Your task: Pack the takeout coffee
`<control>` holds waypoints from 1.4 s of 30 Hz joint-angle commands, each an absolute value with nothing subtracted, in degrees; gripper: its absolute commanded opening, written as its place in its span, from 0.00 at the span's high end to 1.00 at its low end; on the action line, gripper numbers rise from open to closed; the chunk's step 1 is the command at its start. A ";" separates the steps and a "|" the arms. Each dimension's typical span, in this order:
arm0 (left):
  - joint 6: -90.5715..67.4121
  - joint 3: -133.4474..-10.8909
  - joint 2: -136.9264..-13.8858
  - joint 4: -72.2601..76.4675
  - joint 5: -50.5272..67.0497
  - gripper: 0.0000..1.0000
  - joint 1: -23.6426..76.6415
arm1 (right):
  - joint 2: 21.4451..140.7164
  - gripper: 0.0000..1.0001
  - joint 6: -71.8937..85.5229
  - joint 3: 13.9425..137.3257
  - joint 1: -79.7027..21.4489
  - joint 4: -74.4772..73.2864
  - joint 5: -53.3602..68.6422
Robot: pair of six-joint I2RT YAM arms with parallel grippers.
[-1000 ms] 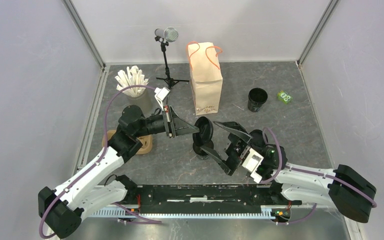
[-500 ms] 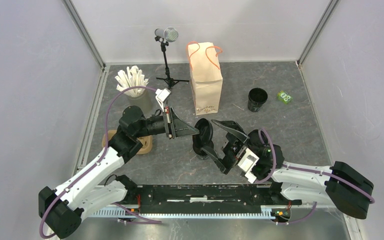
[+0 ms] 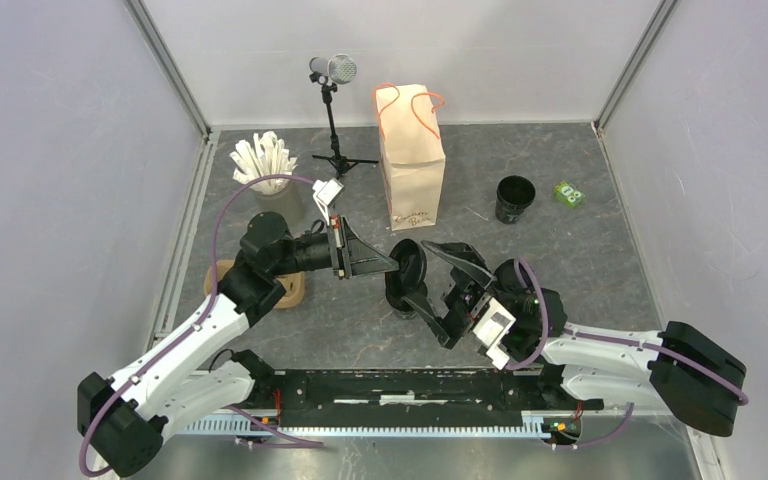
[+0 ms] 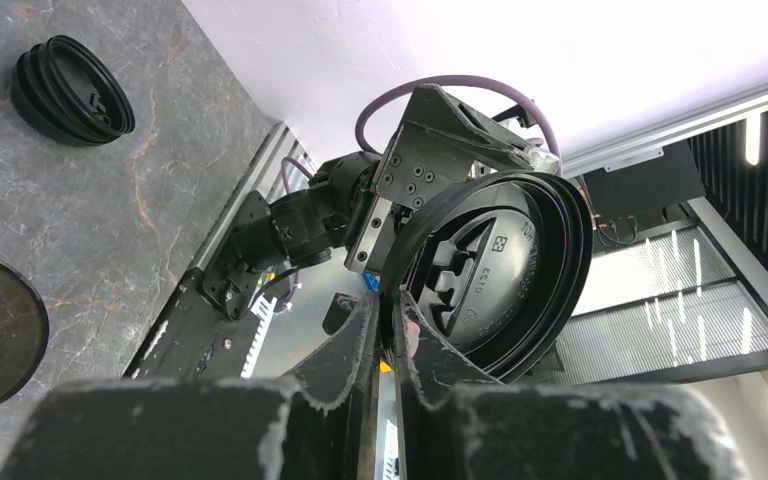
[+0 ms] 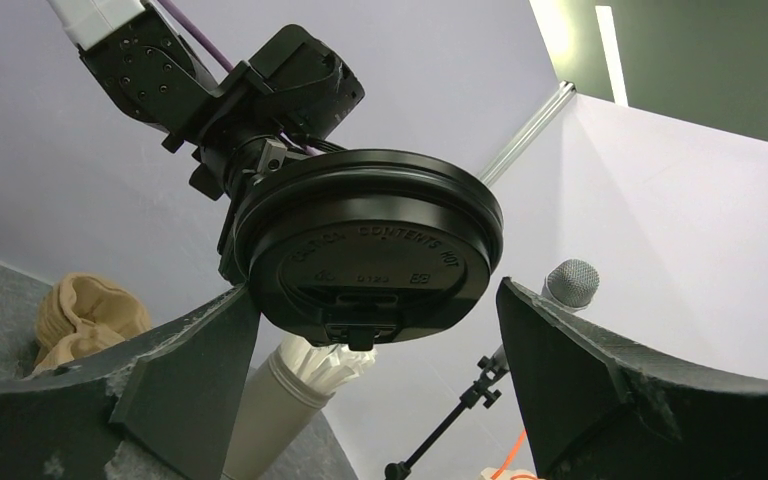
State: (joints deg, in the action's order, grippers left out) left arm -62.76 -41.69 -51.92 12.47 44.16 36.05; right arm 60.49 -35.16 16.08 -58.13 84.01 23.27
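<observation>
A round black lid (image 3: 409, 262) hangs on edge above the middle of the table (image 3: 560, 260), pinched at its rim by the left gripper (image 3: 388, 263), whose jaws are drawn narrow on the plastic. The left wrist view shows the lid's hollow underside (image 4: 495, 270) rising from the nearly closed fingertips (image 4: 370, 320). The right wrist view catches its top face (image 5: 365, 240), where raised lettering is visible. The right gripper (image 3: 420, 270) faces the lid with its jaws spread wide, one finger on each side of the disc and neither touching it. The matching black cup (image 3: 515, 199) stands upright and uncovered on the table toward the far right, well apart from the lid. It sits between the brown paper bag (image 3: 412, 150), which stands upright near the back wall with orange handles raised, and a small green packet (image 3: 568, 193). A dark round object (image 3: 398, 298) lies on the table directly below the lid; what it is cannot be told. At the far left a grey cup of white sticks (image 3: 265, 165) stands beside a microphone (image 3: 333, 70) on its stand. A tan object (image 3: 295, 288) lies partly hidden behind the left arm.
</observation>
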 commanded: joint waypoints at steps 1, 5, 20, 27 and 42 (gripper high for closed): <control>-63.95 -41.40 -52.09 12.78 46.32 0.85 35.78 | 60.71 0.07 -36.32 18.32 -58.53 94.92 23.27; -63.84 -41.17 -52.13 12.66 46.10 0.85 35.84 | 60.87 0.14 -36.30 18.14 -58.62 94.88 23.68; -61.03 -41.95 -52.28 7.59 45.46 0.84 35.85 | 61.10 0.03 -37.54 16.43 -58.63 95.63 22.81; -59.75 -42.66 -52.55 5.47 44.79 0.83 35.79 | 60.77 0.08 -37.79 16.08 -58.67 94.63 23.83; -53.79 -45.86 -53.20 -3.73 42.98 0.83 35.77 | 59.34 0.08 -41.13 17.53 -58.62 81.91 25.15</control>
State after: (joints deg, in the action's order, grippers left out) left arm -58.59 -43.55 -52.86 0.16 43.51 36.05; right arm 60.25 -39.79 15.51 -58.39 80.90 25.30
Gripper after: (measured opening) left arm 0.165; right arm 0.936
